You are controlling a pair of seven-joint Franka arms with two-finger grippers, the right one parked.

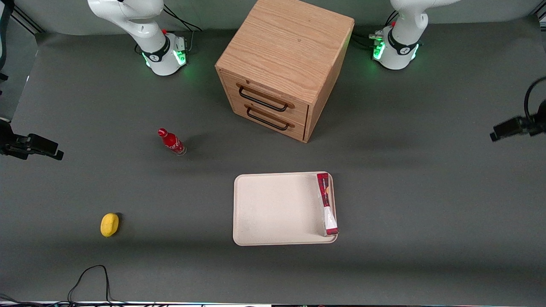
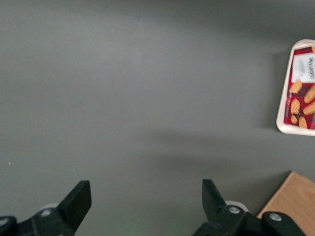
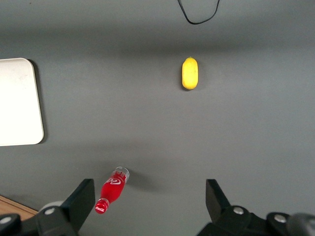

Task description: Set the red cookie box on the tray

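The red cookie box (image 1: 327,204) is in the cream-white tray (image 1: 273,209), along the tray's rim toward the working arm's end, with its narrow red side and white end showing. In the left wrist view the box (image 2: 302,86) shows its printed cookie face inside the tray's rim (image 2: 284,110). My left gripper (image 2: 146,196) is open and empty, high over bare grey table, well apart from the tray. It shows in the front view. The tray's corner also shows in the right wrist view (image 3: 17,103).
A wooden two-drawer cabinet (image 1: 281,64) stands farther from the front camera than the tray; its corner shows in the left wrist view (image 2: 293,199). A small red bottle (image 1: 172,142) and a yellow fruit (image 1: 109,224) lie toward the parked arm's end. A black cable (image 1: 87,277) lies near the front edge.
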